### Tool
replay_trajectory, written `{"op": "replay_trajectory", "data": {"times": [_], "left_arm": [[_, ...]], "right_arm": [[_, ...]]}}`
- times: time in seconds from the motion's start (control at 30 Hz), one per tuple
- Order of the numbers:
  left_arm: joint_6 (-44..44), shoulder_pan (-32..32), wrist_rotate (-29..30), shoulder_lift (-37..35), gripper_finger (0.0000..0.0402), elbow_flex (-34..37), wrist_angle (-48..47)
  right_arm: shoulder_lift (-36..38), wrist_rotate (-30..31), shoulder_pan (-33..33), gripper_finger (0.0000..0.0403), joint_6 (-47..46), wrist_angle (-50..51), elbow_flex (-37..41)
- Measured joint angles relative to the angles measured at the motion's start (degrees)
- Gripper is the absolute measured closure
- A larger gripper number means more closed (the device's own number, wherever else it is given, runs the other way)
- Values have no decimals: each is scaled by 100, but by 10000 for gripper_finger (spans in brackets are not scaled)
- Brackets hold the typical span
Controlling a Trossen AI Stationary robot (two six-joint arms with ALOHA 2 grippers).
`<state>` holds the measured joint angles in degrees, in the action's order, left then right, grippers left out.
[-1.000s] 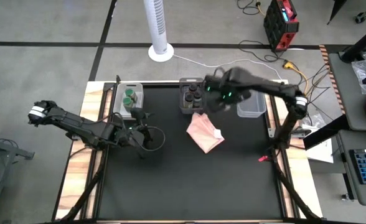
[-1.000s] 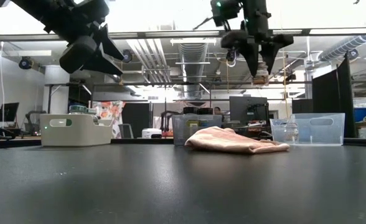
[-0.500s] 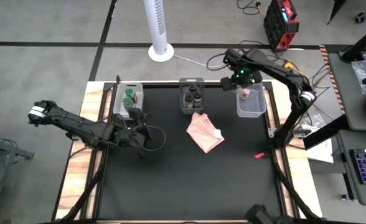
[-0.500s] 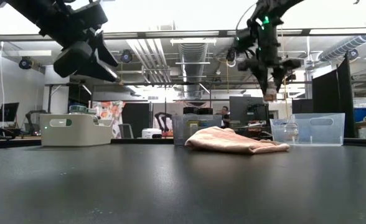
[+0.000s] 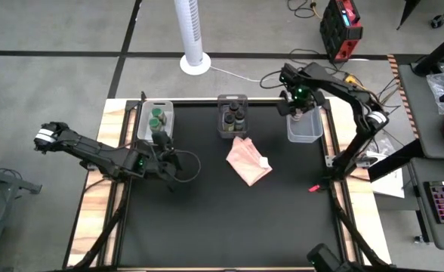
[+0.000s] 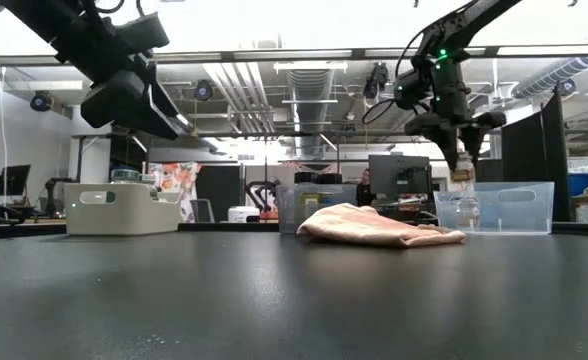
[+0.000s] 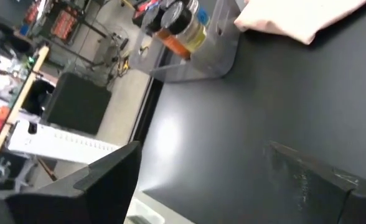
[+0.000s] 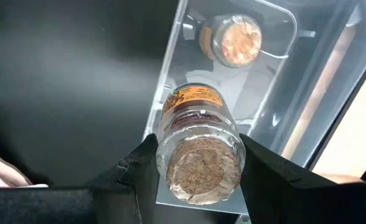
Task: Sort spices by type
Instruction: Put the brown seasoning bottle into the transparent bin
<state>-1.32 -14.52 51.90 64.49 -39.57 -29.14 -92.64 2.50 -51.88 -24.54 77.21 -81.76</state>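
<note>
Right tool point(image 8: 198, 163) held around a jar just above the clear bin; left tool point(image 5: 167, 149) spread wide.

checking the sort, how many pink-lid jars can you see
2. One jar is held in the right claw above the clear bin at the table's far right; the other lies inside that bin. More may be hidden.

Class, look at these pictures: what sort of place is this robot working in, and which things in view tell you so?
Probably a robotics lab or workshop: exposed ceiling ducts overhead, computer monitors behind the table, and cables around a red equipment case on the bare floor.
</note>
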Motion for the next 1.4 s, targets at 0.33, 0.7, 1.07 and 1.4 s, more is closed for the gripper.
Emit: {"op": "replay_trajectory", "data": {"times": [0.33, 0.7, 1.07, 1.4], "left_arm": [[-847, -4, -33, -1, 82, 0, -543], [-973, -7, -195, -2, 82, 0, -542], [-973, -7, -195, -2, 82, 0, -541], [-973, -4, -195, -2, 82, 0, -541]], "right_arm": [[651, 3, -9, 234, -88, -426, 913], [778, 31, -75, 234, -115, -1061, 1616], [741, -101, -299, 234, -59, -1527, 2048], [738, -310, -555, 234, 59, -1868, 2395]]}}
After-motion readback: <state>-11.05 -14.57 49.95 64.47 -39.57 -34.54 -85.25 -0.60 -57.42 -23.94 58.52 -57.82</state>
